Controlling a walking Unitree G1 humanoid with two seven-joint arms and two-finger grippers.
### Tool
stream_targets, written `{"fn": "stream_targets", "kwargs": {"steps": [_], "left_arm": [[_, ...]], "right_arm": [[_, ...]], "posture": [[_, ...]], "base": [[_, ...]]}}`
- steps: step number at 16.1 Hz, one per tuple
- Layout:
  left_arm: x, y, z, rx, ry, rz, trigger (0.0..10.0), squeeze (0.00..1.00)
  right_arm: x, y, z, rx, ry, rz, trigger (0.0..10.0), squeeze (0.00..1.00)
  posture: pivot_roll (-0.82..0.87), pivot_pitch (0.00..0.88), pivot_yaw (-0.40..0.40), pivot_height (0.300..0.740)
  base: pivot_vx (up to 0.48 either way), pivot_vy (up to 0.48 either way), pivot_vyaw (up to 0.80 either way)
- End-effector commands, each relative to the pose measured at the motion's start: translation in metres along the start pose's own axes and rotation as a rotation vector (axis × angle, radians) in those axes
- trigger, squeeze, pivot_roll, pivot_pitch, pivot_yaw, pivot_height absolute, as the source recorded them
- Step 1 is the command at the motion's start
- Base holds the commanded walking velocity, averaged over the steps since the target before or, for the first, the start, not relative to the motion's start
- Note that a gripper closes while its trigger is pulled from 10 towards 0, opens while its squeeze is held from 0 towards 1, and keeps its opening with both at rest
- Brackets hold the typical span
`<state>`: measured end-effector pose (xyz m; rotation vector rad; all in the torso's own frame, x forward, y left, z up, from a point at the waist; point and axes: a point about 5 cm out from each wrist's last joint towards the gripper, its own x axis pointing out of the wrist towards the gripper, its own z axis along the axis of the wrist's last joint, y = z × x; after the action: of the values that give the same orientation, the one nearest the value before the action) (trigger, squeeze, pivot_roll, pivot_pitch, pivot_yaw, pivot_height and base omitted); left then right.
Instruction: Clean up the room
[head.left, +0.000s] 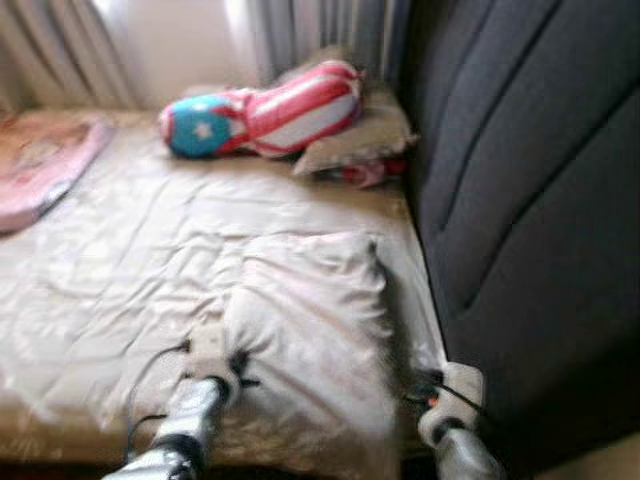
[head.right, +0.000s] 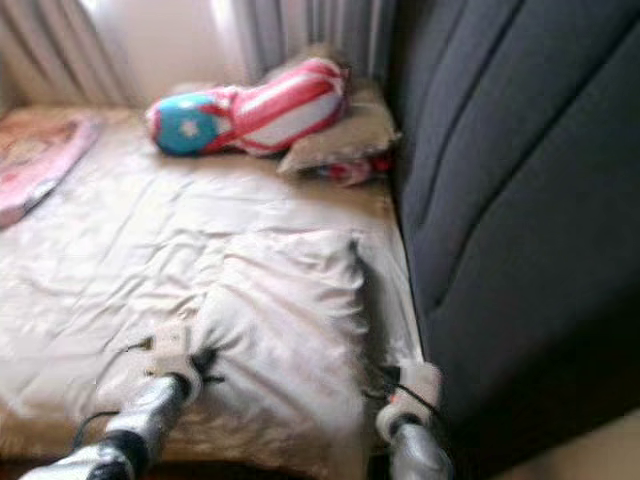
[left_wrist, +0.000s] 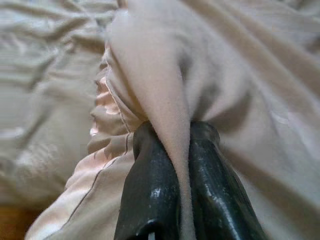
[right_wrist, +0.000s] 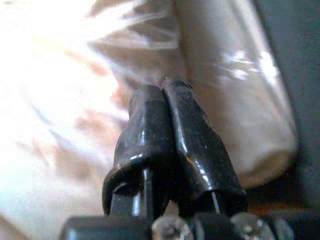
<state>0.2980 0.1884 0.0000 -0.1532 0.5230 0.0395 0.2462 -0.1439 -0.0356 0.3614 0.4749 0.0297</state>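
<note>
A beige pillow (head.left: 310, 320) lies on the near right part of the bed, over a wrinkled beige sheet (head.left: 120, 260). My left gripper (left_wrist: 174, 131) is shut on a fold of the pillow's left edge; cloth runs up between the two black fingers (left_wrist: 150, 175). In the eye views that gripper (head.left: 232, 362) sits at the pillow's near left side. My right gripper (right_wrist: 165, 86) is shut, fingers pressed together with their tips against pale cloth. It sits at the pillow's near right corner (head.left: 422, 392), beside the dark panel. I cannot tell whether it holds cloth.
A red, white and blue inflatable toy (head.left: 265, 110) and a tan cushion (head.left: 365, 135) lie at the far end of the bed. A pink blanket (head.left: 45, 165) is at the far left. A dark padded panel (head.left: 530, 200) lines the bed's right side. Curtains (head.left: 320, 25) hang behind.
</note>
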Motion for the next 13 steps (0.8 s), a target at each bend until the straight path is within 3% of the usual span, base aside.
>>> {"fn": "stream_targets", "kwargs": {"steps": [1,4,13], "left_arm": [[0.0031,-0.006,0.0149,0.005,-0.064,-0.016,10.0,0.0],[0.0029,-0.0071,0.0135,0.005,-0.059,-0.022,10.0,0.0],[0.0022,-0.0112,0.008,0.023,-0.038,-0.063,10.0,0.0]], "right_arm": [[-0.0051,-0.0147,-0.002,0.0,0.011,-0.044,10.0,0.0],[-0.0056,-0.0153,-0.0027,0.003,0.014,-0.046,10.0,0.0],[-0.0058,-0.0085,-0.0111,-0.009,0.072,-0.009,10.0,0.0]], "posture": [[-0.02,0.0,0.014,0.74],[-0.02,0.0,0.013,0.74],[-0.02,0.0,0.013,0.74]], "base": [[0.292,0.0,0.0],[0.289,0.0,0.0],[0.0,0.0,0.0]]}}
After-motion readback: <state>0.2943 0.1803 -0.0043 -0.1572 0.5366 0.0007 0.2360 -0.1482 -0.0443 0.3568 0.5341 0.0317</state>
